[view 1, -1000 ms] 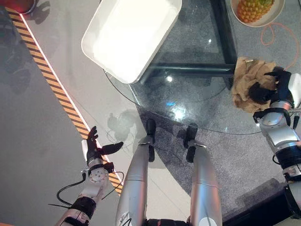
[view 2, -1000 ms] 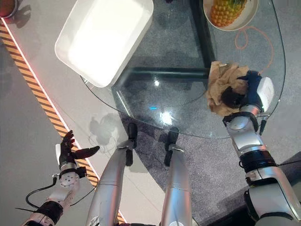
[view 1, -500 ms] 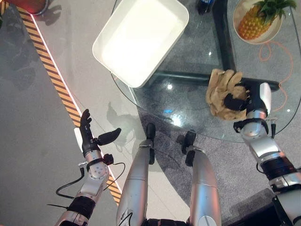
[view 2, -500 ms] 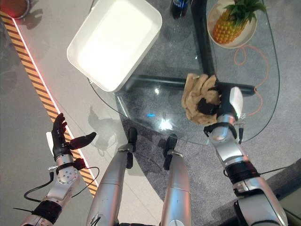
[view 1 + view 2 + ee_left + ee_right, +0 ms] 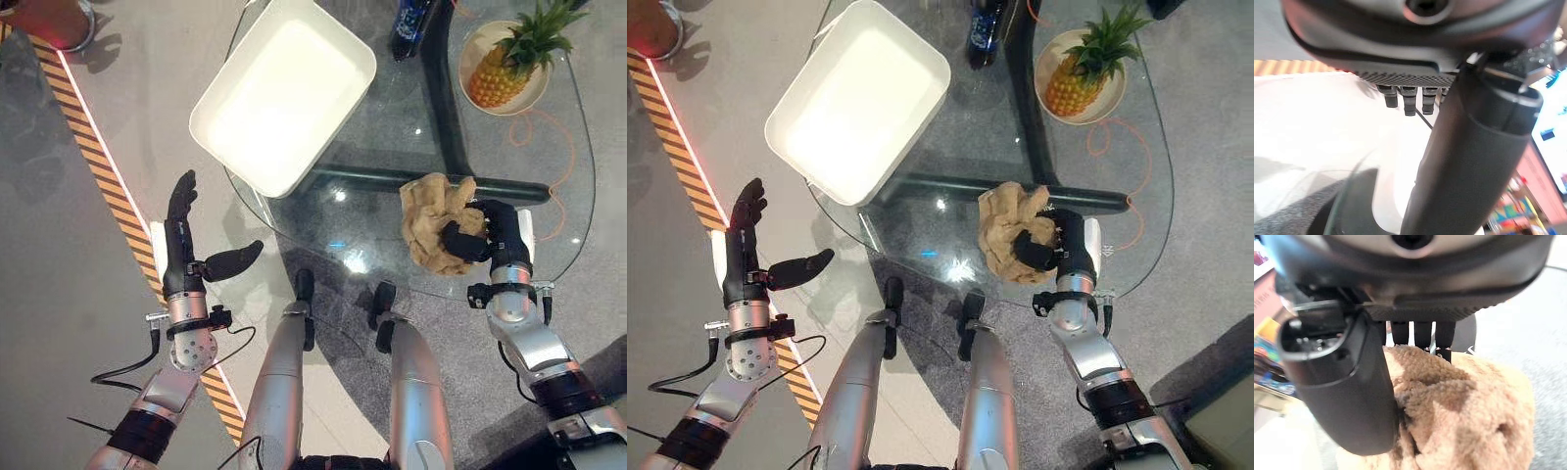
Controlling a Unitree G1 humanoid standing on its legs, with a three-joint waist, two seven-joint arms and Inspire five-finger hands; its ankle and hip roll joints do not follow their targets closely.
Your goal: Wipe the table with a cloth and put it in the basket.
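Tan cloth (image 5: 438, 223), bunched in the air above the glass counter (image 5: 382, 211), near its front edge, well apart from the white basket (image 5: 282, 93) at the counter's far left corner. Gripped by the right robot hand (image 5: 485, 232), fingers and thumb curled into the folds. Left robot hand (image 5: 186, 253) off the counter's left side over the floor, fingers straight, thumb out, holding nothing. Carrying to the basket apparently under way; dropping in not yet done. Pineapple on a plate (image 5: 509, 69) and dark bottle (image 5: 410, 25) at the counter's far side.
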